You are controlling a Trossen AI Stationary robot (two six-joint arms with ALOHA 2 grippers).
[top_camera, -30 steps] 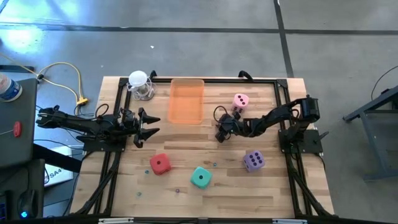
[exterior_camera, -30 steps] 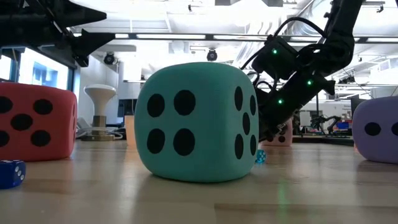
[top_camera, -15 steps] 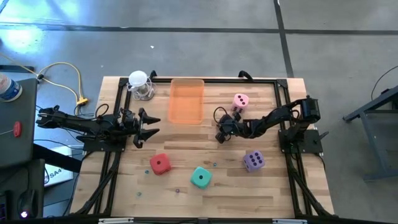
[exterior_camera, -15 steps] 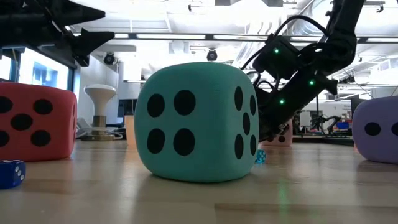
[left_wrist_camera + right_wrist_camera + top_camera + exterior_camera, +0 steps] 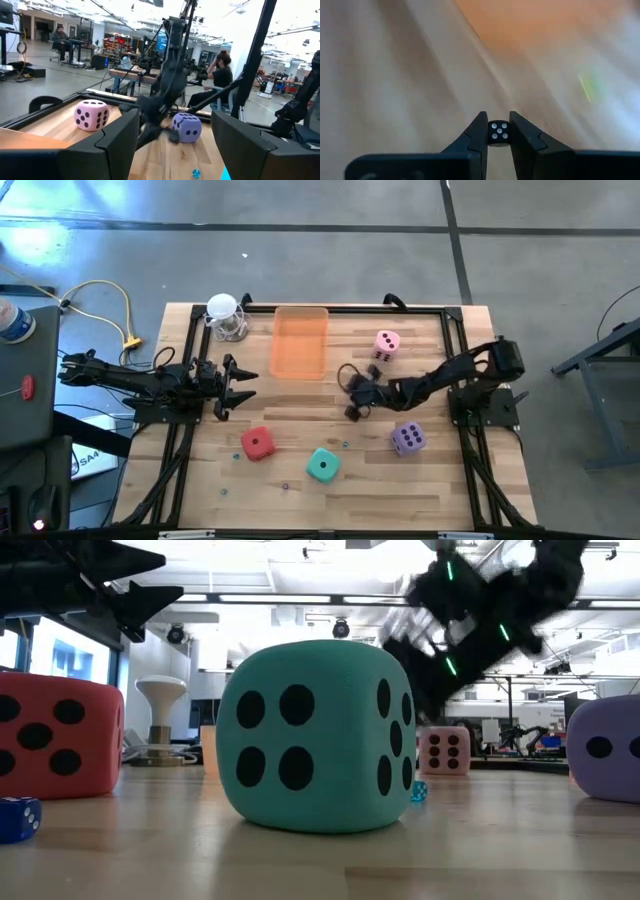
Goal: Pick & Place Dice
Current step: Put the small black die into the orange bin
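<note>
Four soft dice rest on the wooden table: pink [image 5: 387, 342], red [image 5: 257, 443], teal [image 5: 322, 465] and purple [image 5: 407, 438]. In the low view the teal die [image 5: 315, 735] fills the middle, with the red [image 5: 55, 735], pink [image 5: 445, 752] and purple [image 5: 610, 750] ones around it. My right gripper [image 5: 352, 402] hangs over the table's middle, between the pink and purple dice, shut on a small black die [image 5: 498, 131] with white pips. My left gripper [image 5: 238, 383] is open above the left side, short of the orange tray [image 5: 300, 340]. My right gripper pinches the small black die by two opposite faces, between its fingertips [image 5: 481, 129]. The face with several white pips [image 5: 498, 132] turns toward the wrist camera. The die looks lifted clear of the blurred table below.
A translucent orange tray sits at the far middle, a white-topped stand [image 5: 225, 315] to its left. Tiny dice are scattered on the near half, such as a blue one [image 5: 18, 817] and another [image 5: 418, 792]. A black frame [image 5: 452, 320] edges the table. People sit in the room beyond [image 5: 220, 75].
My right gripper has risen quickly from the table and swung a little toward the near edge, blurred in motion. The pink die behind it now shows in the low view. The left arm has kept still.
</note>
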